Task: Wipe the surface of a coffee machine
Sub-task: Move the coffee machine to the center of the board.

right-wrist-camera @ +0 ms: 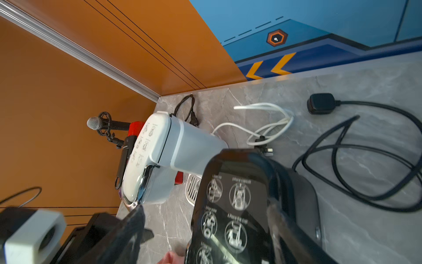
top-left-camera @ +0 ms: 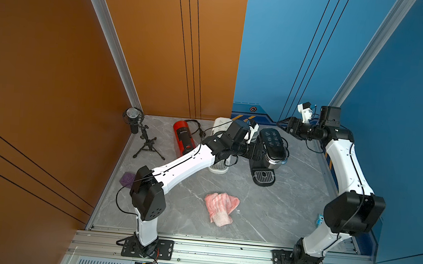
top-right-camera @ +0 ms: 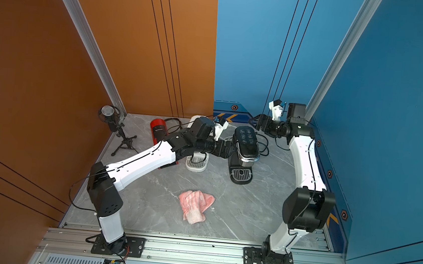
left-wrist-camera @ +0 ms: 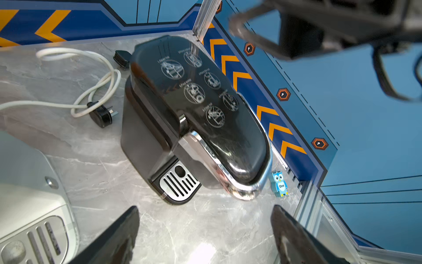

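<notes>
Pink cloth [top-left-camera: 220, 208]: lay loose on table [top-left-camera: 289, 210]. Left end effector [left-wrist-camera: 205, 208], right end effector [top-left-camera: 283, 123]: wide, empty, beside coffee machine [top-left-camera: 272, 145]. Both away from cloth.

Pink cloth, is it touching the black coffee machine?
Apart. Both top views show bare table between the pink cloth and the black coffee machine.

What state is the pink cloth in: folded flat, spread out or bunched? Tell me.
Bunched: the cloth lies crumpled in uneven folds on the table, with nothing holding it.
</notes>
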Robot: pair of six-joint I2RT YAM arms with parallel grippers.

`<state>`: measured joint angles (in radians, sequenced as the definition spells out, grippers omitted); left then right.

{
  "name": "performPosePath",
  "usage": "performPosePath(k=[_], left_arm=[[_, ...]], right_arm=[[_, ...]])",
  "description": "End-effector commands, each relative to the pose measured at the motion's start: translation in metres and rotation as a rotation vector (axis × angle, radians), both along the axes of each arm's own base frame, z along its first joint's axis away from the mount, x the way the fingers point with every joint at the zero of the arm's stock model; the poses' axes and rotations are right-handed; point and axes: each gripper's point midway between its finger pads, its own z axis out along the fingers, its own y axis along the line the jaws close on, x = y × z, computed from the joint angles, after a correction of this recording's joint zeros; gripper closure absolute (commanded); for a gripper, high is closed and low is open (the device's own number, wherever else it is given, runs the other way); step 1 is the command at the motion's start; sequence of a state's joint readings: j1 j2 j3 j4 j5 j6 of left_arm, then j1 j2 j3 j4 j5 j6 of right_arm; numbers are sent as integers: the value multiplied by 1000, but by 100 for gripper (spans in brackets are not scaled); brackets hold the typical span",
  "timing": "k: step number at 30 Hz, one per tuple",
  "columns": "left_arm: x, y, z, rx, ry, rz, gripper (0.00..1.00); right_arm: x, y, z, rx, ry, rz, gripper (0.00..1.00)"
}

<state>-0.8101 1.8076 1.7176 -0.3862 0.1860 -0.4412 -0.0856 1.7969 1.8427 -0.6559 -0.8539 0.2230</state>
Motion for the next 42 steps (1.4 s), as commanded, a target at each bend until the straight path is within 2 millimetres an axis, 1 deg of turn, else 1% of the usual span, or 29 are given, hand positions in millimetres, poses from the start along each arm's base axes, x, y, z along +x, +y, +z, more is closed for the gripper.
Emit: performPosePath(k=[1, 3, 4, 5, 6, 9, 13, 16, 22, 26, 28, 32, 34, 35, 36, 38, 39, 42], left_arm=[[-13, 4, -8, 51, -21, 26, 9], [-20, 4, -12, 66, -26, 20, 9], [-21, 6, -13, 67, -22, 22, 9], [-22, 8, -15, 70, -19, 24, 8], [-24, 10, -16, 73, -17, 21, 8], [-24, 16, -19, 79, -14, 20, 8], [-22, 17, -22, 85, -10, 20, 8], [-19, 19, -25, 88, -5, 23, 8], [-17, 21, -34, 99, 11, 25, 8], [-19, 22, -33, 95, 15, 23, 8], [-21, 22, -32, 92, 16, 18, 8], [-23, 27, -34, 95, 20, 20, 8], [-24, 27, -32, 89, 23, 22, 8], [-25, 28, -31, 86, 24, 21, 8], [-26, 28, -31, 87, 22, 21, 8], [-25, 29, -29, 86, 20, 28, 8], [-25, 30, -29, 86, 20, 31, 8], [-24, 34, -29, 93, 13, 53, 8]], right_arm=[[4, 18, 23, 75, -98, 210, 13], [12, 24, 15, 112, -75, 281, 12], [16, 24, 8, 114, -54, 295, 13], [25, 22, -9, 112, -10, 288, 14], [28, 21, -20, 105, 9, 292, 14], [33, 23, -42, 133, 45, 316, 16], [31, 32, -59, 151, 63, 358, 16], [26, 36, -64, 167, 69, 382, 16], [8, 45, -78, 189, 92, 426, 17], [-1, 49, -87, 192, 111, 444, 18], [-7, 49, -89, 194, 114, 448, 20], [-20, 51, -84, 207, 98, 469, 23], [-26, 51, -87, 195, 106, 469, 25], [-30, 51, -88, 190, 109, 467, 26], [-36, 51, -83, 185, 99, 469, 26], [-44, 50, -85, 179, 106, 465, 28], [-51, 50, -90, 176, 125, 463, 29], [-66, 46, -97, 153, 141, 444, 32]])
